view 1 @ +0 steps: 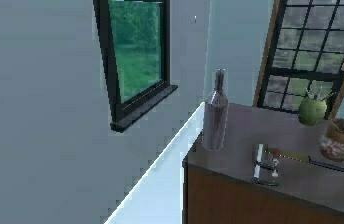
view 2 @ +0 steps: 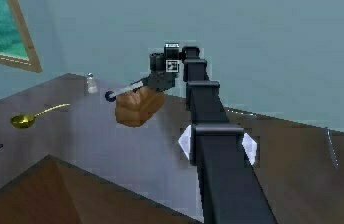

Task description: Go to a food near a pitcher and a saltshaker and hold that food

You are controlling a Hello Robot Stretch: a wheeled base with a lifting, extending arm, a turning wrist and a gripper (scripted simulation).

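One broad dark table [view 2: 90, 145] spans the lower half of the arm side view and also takes the lower right of the forward view; the arm [view 2: 220, 150] rises from the bottom edge just right of centre and reaches toward the upper middle of the frame; in the forward view a tall grey bottle-shaped vessel [view 1: 216, 110] stands at the table's near corner.

Next in size, a brown loaf [view 2: 138, 108], the food as I judge it, sits just left of centre in the arm side view, directly under the end effector [view 2: 128, 90]; its long axis runs from lower left to upper right, roughly in line with the thin fingers above it.

With tabletop behind the loaf, I cannot tell whether the end effector has hold of anything, nor how its fingers stand; the coming move turns on that small vertical gap.

Left of the loaf lies a gold ladle [view 2: 35, 115]; up and left, near it, stands the small saltshaker [view 2: 91, 83].
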